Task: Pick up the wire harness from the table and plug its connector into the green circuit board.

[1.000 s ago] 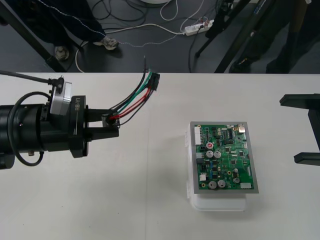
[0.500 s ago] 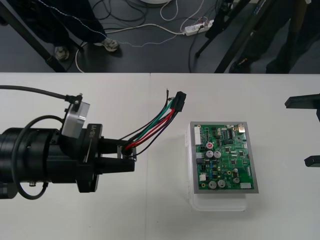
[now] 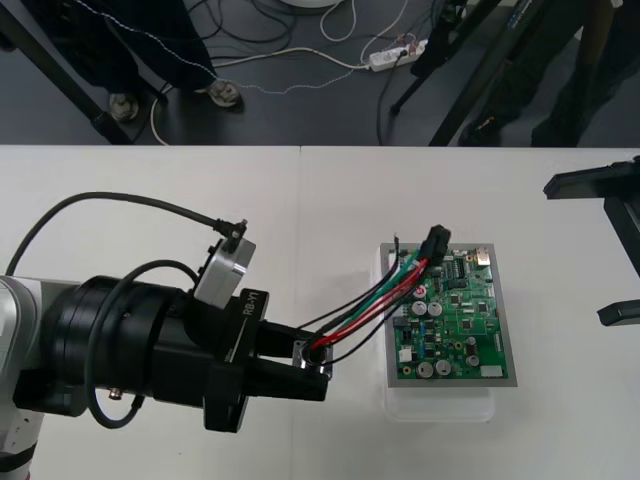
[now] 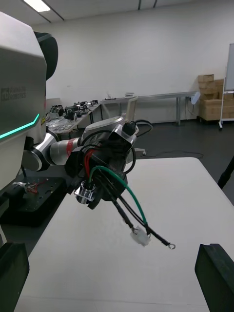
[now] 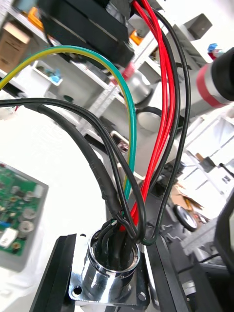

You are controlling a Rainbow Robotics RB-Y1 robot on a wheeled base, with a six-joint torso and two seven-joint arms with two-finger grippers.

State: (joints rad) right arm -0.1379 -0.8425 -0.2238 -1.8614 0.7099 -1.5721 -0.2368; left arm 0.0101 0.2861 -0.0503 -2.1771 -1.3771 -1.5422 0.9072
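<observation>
1. Socket [image 5: 109, 273] of the wire harness [image 3: 375, 305]: round metal with a square flange. It is clamped between the two black fingers [image 5: 57, 280] of my left gripper [image 3: 312, 368], one finger pressed on each side of the flange.
2. Contents of the socket's cup: a tight bundle of leads [image 5: 163, 97], several red, several black, and one green with a yellow stripe. They are packed into the bore and fan out above its rim.
3. Left gripper position: above the table [image 3: 150, 200], just off the near left side of the green circuit board [image 3: 460, 320], fingers pointing toward it.
4. Leads run from the socket out over the board's left edge. The black plug [image 3: 436, 243] at their far end stands tilted over the board's far left part. I cannot tell whether it touches the board or sits in anything.
5. Board lies flat on its white base [image 3: 440, 408]. The base rests on the table, right of middle.
6. Right wrist view: a small white connector [image 4: 140, 237] and a ring terminal [image 4: 169, 245] hang on thin black leads below the socket, clear of the tabletop.
7. Right gripper [image 3: 575, 252]: at the table's right edge, well apart from the board, fingers spread wide with nothing between them.
</observation>
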